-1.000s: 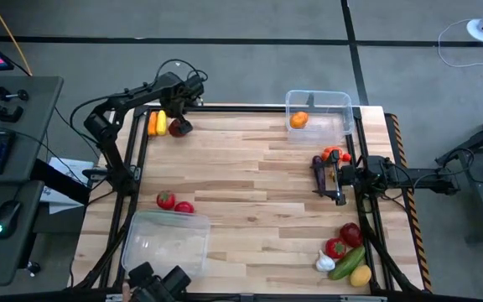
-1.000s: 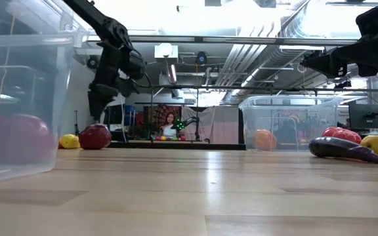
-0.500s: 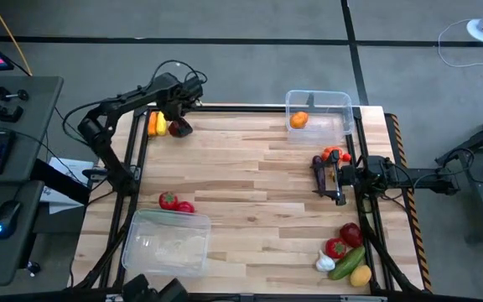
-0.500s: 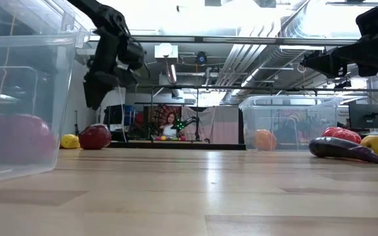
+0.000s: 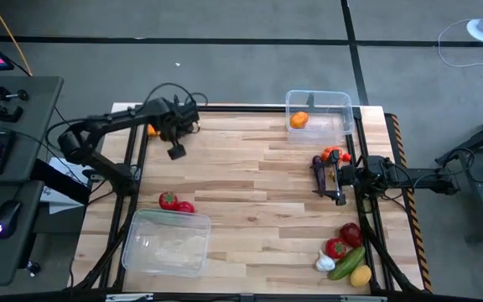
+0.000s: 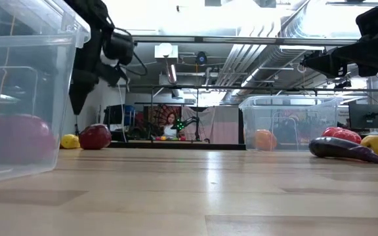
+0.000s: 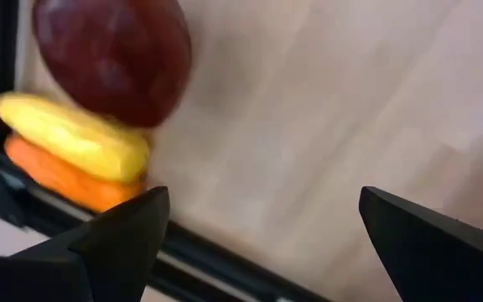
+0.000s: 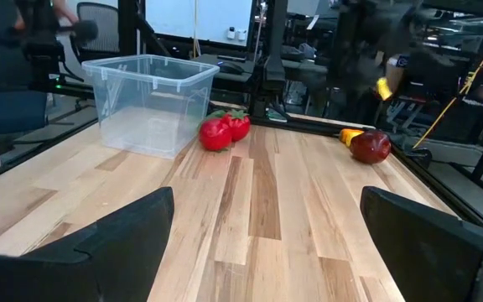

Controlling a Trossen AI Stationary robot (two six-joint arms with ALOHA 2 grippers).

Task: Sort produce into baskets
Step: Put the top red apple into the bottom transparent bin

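Left gripper has pulled away from the far-left corner of the desk, where a second ago it hung directly over the dark red apple. It now sits nearer the middle, lifted, jaws wide apart and holding nothing. The apple lies untouched at the desk's edge, touching the yellow piece, which lies against the orange carrot.

Right gripper unchanged: parked at the right side, jaws spread, empty, just beside the purple eggplant.

Far basket holds one orange piece. Near basket looks empty from above. Two red tomatoes lie just outside its far wall. A cluster of red, green, yellow and white produce lies at the near-right corner.

Reading: the retreat without a pick suggests the corner trio was passed over, or the approach is being reset. Sorting is barely begun; nearly all produce is outside the baskets.
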